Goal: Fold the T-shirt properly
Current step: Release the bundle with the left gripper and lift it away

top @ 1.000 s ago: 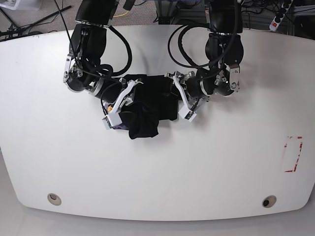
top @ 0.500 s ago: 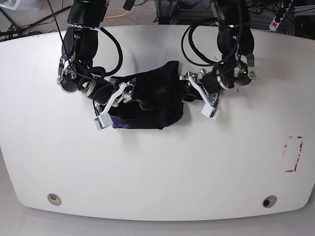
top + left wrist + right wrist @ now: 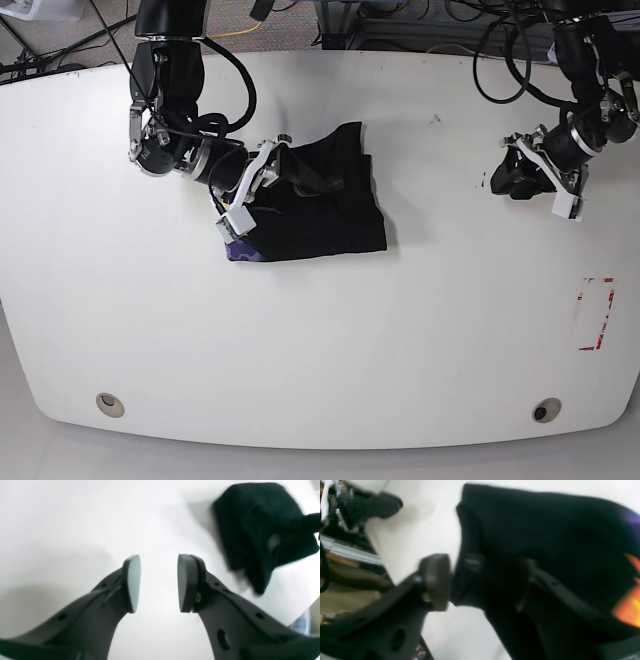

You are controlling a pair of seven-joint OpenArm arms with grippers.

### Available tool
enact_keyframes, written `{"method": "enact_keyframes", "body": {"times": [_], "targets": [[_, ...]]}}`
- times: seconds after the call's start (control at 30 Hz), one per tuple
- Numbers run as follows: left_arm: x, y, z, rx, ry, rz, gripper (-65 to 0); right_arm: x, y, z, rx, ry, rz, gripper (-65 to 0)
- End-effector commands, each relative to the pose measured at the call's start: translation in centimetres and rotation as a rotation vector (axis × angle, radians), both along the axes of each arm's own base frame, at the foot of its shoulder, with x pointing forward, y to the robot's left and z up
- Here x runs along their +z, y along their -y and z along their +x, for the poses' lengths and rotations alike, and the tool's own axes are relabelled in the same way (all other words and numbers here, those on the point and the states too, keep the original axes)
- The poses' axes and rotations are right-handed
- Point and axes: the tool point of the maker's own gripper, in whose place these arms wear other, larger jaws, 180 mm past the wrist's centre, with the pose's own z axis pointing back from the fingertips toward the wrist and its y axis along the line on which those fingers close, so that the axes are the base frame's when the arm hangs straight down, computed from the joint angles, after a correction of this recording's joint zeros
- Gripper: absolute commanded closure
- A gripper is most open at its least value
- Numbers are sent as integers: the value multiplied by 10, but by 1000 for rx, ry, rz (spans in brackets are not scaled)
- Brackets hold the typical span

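The black T-shirt [image 3: 330, 215] lies as a folded block left of the table's middle, with a purplish print [image 3: 240, 252] at its lower left corner. My right gripper [image 3: 305, 182] is at its upper left part. In the right wrist view the right gripper is open and holds nothing, with its fingers above the T-shirt [image 3: 545, 530]. My left gripper [image 3: 497, 182] hovers far to the right, away from the cloth. In its own view the left gripper [image 3: 158, 582] is open and holds nothing, with the T-shirt [image 3: 260, 530] at upper right.
The white table [image 3: 320, 350] has two round holes near its front edge [image 3: 110, 404] [image 3: 545, 409]. A red-outlined mark [image 3: 597, 313] sits at the right side. Cables and a power strip [image 3: 568, 30] lie behind the back edge.
The left arm has pulled away from the shirt to the far right. The bunched shirt has spread into a flatter folded block. The right gripper opened wide, and is now starting to close.
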Motion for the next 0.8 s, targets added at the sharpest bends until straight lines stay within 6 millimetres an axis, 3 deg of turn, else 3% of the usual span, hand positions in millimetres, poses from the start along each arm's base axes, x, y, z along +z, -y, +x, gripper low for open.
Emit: {"method": "enact_keyframes", "body": {"times": [0.0,0.23,0.37,0.47,0.63,0.77], "targets": [[22,-4,6,-32,66,28,-225,19,-12,12,15,69,57,-258],[29,7,0,-83,85,90,-225,-6,-48,26,64,-6,134,-173],[27,31,-3,-168,82,140,-225,-22,-45,47,-3,-62,158,-173],[21,43,-6,-216,70,179,-225,-15,-43,56,-26,-56,161,-173],[12,84,-8,-319,72,194,-225,20,-12,71,-47,51,118,-173],[9,110,-3,-367,89,211,-225,26,28,82,-125,48,85,-174]]}}
